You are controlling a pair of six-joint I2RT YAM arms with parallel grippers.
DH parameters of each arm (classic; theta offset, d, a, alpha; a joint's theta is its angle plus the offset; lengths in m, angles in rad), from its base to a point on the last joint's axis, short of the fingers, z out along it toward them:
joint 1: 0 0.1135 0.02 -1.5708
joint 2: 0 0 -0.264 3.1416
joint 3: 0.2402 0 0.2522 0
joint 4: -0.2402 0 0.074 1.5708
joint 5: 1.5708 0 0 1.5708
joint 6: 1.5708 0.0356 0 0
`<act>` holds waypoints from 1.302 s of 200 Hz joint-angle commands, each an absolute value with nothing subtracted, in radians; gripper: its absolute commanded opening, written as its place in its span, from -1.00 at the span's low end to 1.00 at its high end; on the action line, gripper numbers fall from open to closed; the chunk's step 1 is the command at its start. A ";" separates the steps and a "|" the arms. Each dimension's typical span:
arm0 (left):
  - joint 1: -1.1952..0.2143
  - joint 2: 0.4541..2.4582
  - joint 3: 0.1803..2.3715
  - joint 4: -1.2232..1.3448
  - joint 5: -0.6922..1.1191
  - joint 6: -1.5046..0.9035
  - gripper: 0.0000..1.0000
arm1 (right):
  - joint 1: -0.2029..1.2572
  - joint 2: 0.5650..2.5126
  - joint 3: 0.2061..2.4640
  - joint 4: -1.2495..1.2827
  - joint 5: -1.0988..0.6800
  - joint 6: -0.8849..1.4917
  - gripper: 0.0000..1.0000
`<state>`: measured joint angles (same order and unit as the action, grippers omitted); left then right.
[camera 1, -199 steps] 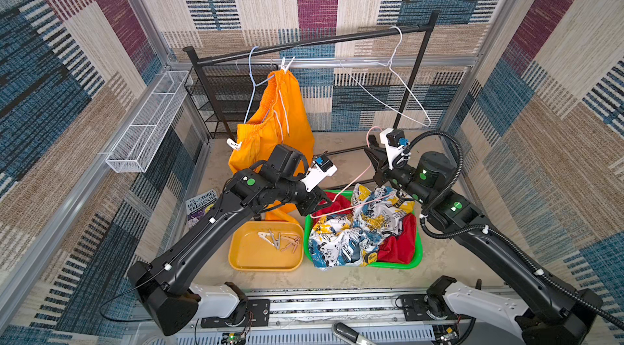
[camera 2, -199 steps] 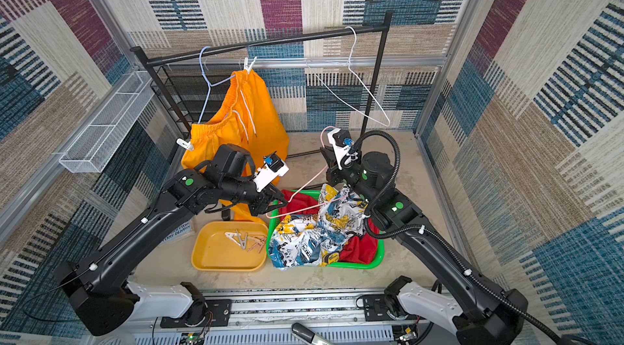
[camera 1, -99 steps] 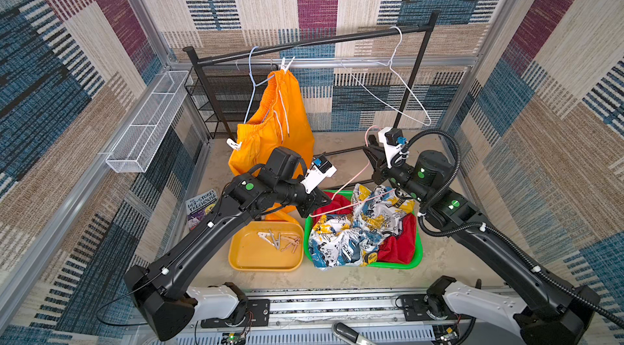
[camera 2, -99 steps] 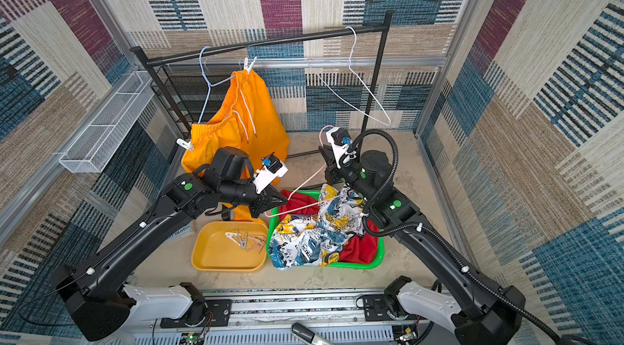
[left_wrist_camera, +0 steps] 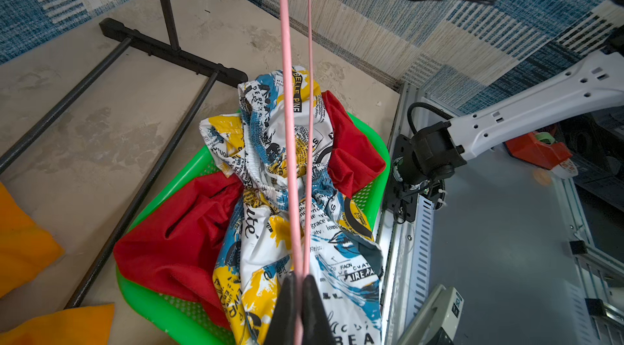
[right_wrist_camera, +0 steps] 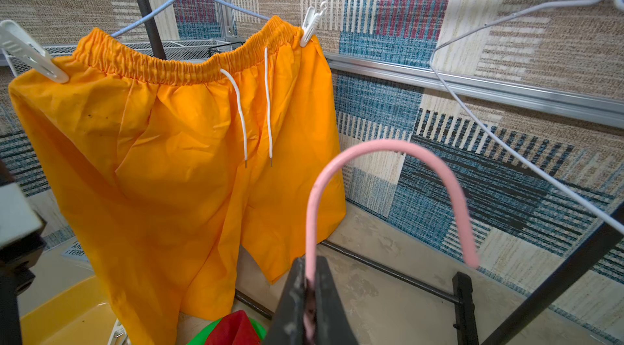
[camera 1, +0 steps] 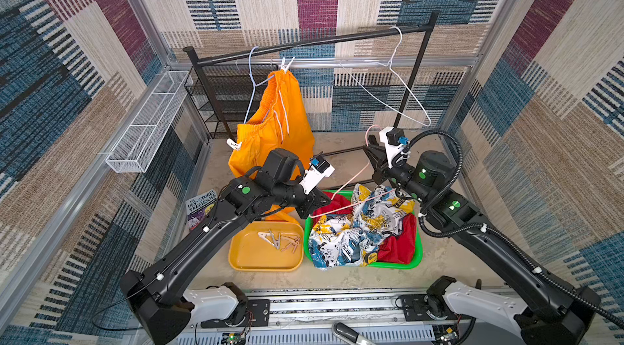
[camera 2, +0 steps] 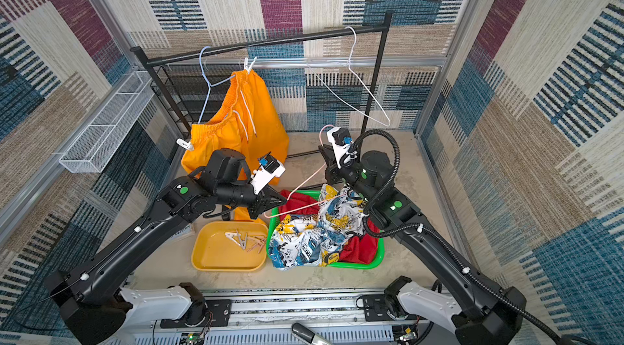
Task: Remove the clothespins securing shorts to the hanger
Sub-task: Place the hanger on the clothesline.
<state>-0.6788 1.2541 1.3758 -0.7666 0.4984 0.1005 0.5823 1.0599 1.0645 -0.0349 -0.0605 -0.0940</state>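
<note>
Shorts, three pairs: bright orange drawstring shorts point(camera 1: 270, 130), red shorts point(camera 1: 398, 245), white shorts with blue-and-yellow print point(camera 1: 354, 228).
Wire hangers, three: pale blue hanger point(camera 1: 251, 90), white hanger point(camera 1: 405, 90), pink hanger point(left_wrist_camera: 287, 90).
Clipped white plastic clothespins point(right_wrist_camera: 312, 24) on orange waistband: two.
Loose clothespins point(camera 1: 280, 240) in tray: about four; heap too tangled for me to count surely.
Floor containers, two: yellow plastic tray point(camera 1: 266, 265), green plastic basket point(camera 1: 417, 252).
Black metal rack point(camera 1: 304, 44): one.
White wire-mesh wall basket point(camera 1: 141, 127): one.
Book point(camera 1: 202, 204): one.
My grippers, two: left gripper point(left_wrist_camera: 299, 279), right gripper point(right_wrist_camera: 309, 269).
</note>
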 commanded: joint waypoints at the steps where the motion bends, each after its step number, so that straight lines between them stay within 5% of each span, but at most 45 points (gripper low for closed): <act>1: -0.678 1.229 1.370 -0.752 0.446 0.062 -1.00 | 0.581 1.054 1.065 0.010 -0.072 -0.076 -0.62; 32: -0.678 1.194 1.365 -0.781 0.388 0.048 -1.00 | 0.581 1.056 1.063 0.032 -0.094 -0.049 -0.21; 90: -0.677 1.151 1.405 -0.898 0.168 0.001 -1.00 | 0.581 1.053 1.068 0.040 0.001 -0.004 0.16; 175: -0.684 1.169 1.534 -0.997 -0.149 -0.052 -1.00 | 0.581 1.055 1.018 -0.019 0.213 0.085 0.22; 260: -0.814 1.270 1.764 -1.023 -0.419 -0.082 -1.00 | 0.582 1.052 0.908 -0.045 0.233 0.117 0.23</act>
<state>-0.7769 1.2430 1.7027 -1.0214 -0.3130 -0.0643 0.5812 1.0618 0.9367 -0.0517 0.2195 0.0963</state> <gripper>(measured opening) 0.077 0.616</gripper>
